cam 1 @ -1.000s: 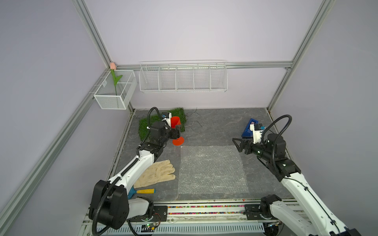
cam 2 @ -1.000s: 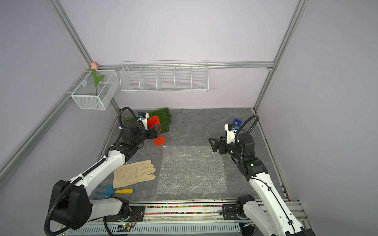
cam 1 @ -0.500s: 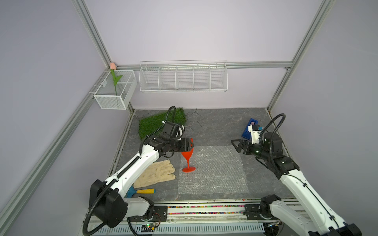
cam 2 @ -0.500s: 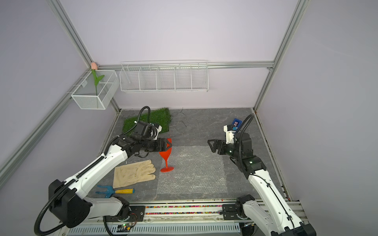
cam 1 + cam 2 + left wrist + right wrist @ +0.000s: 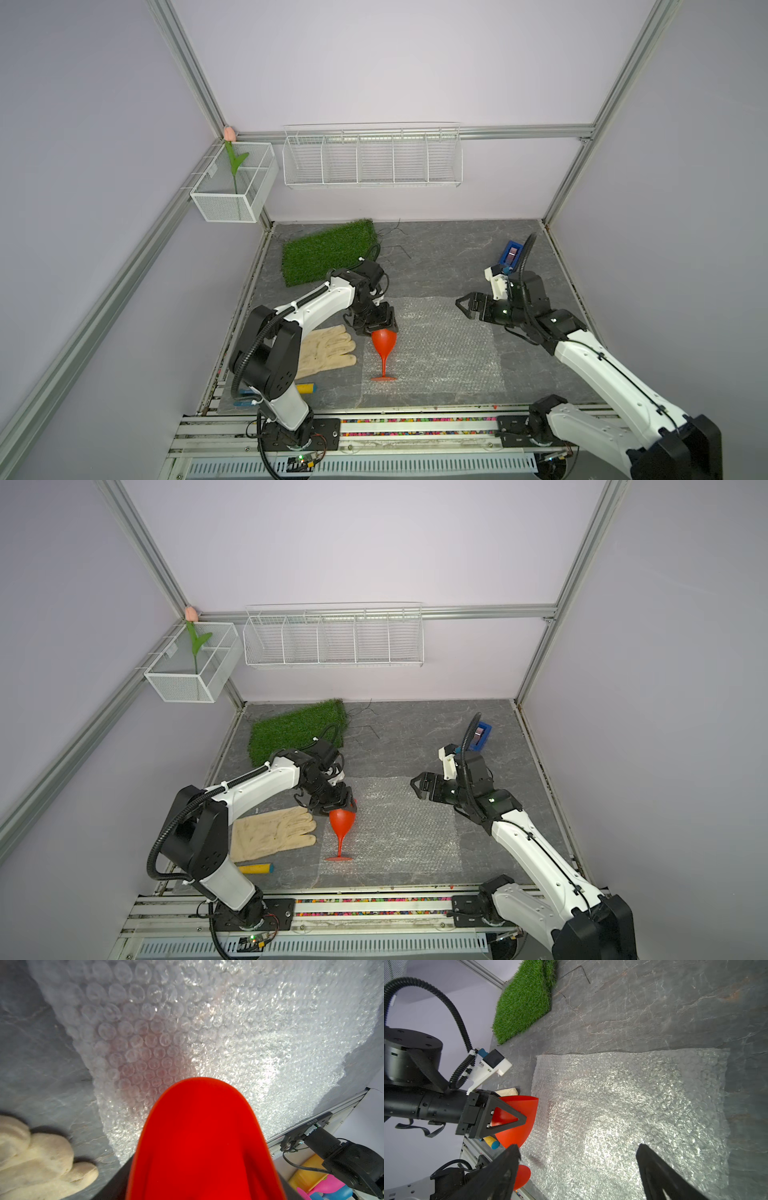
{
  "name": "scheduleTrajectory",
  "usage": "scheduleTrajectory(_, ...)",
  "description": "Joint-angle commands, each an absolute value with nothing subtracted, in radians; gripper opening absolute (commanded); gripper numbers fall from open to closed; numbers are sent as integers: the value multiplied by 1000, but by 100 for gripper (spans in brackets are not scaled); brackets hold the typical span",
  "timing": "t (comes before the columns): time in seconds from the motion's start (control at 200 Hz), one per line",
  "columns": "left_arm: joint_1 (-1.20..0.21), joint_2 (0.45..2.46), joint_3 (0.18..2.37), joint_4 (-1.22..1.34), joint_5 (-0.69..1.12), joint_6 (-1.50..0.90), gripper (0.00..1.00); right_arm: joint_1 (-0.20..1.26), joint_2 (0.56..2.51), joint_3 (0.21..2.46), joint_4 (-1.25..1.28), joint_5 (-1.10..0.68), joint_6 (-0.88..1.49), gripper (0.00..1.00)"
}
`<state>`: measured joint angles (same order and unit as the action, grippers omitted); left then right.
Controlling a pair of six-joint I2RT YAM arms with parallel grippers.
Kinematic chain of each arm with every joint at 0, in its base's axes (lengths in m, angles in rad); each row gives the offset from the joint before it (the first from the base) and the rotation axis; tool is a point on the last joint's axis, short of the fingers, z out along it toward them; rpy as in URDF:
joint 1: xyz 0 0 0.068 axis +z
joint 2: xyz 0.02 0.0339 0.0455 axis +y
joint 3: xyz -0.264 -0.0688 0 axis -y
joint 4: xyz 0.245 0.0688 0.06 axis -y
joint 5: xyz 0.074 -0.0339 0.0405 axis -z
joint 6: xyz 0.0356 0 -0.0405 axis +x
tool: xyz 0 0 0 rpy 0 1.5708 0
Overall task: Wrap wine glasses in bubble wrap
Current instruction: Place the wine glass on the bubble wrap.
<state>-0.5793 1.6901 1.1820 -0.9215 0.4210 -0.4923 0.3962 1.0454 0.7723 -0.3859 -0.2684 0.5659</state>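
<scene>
Now the goblet (image 5: 384, 341) has come off the grass mat (image 5: 328, 251) and hangs tilted over the left edge of the bubble wrap (image 5: 440, 345), cup clamped in the left claw (image 5: 374, 325). The right claw (image 5: 467, 307) hangs wide open, empty. Laying the goblet down likely comes next.

goblet (image 5: 383, 340) smooth matt plastic; bubble wrap (image 5: 449, 353) v. glossy film; glove (image 5: 328, 351) cloth.

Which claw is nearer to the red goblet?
Left. The left claw grips the red goblet at its cup; the right claw hangs open over the opposite side of the bubble wrap, clear of it.
</scene>
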Motion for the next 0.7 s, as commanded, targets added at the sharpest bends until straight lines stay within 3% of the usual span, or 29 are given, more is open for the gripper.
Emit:
scheduleTrajectory(0.0,-584,1721,1217,-945,445,-502,40,409,1075,761,-392,-249,595,91)
scheduleTrajectory(0.21,-584,1761,1204,-933,426,-520,45,414,1112,773,-399,-244,586,90)
scheduleTrajectory(0.35,-581,1794,1202,-898,417,-544,62,416,1130,766,-385,-235,578,89)
scheduleTrajectory(0.525,-580,1837,1224,-884,389,-549,73,416,1152,764,-380,-236,573,89)
scheduleTrajectory(0.655,-580,1800,1244,-903,362,-545,88,424,1159,771,-394,-222,576,89)
scheduleTrajectory(0.695,-580,1785,1250,-907,361,-545,99,427,1162,775,-396,-218,579,89)
